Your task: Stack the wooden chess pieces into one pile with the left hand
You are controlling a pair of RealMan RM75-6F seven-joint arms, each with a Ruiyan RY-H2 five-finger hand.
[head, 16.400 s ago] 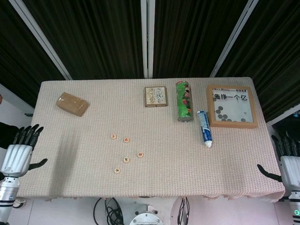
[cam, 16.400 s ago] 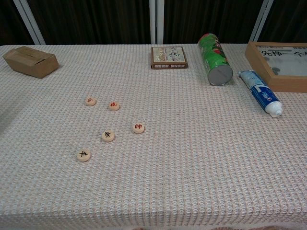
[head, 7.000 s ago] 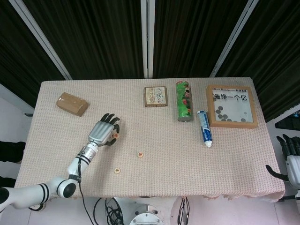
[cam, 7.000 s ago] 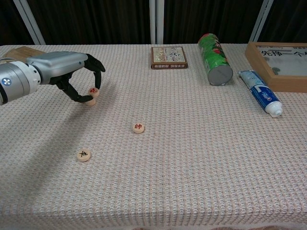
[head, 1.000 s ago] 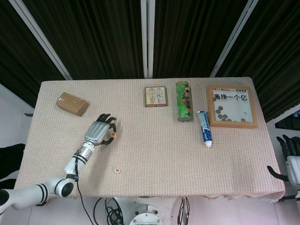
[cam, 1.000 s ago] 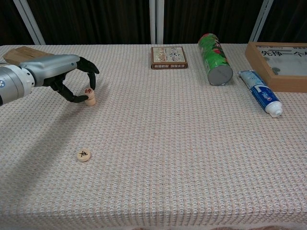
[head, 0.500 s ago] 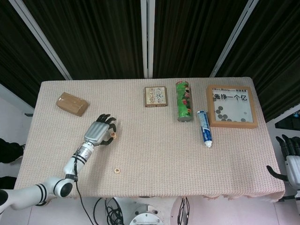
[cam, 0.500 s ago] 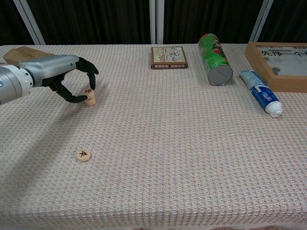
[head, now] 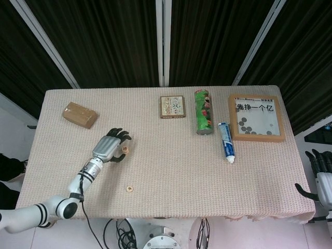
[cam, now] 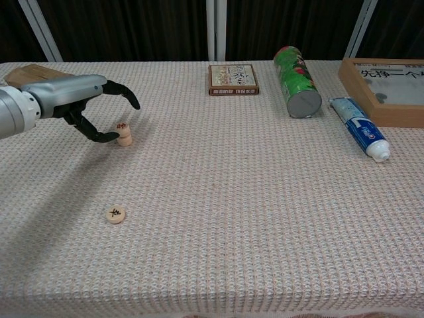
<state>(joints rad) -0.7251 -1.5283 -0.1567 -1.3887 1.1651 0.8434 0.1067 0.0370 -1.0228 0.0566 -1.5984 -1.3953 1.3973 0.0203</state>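
counter carries it all | left robot hand fingers spread, gripping nothing, just at 9 o'clock of the chess piece stack | right robot hand off the counter's right edge, fingers apart, holding nothing | lone chess piece flat at 6 o'clock of the stack, well apart
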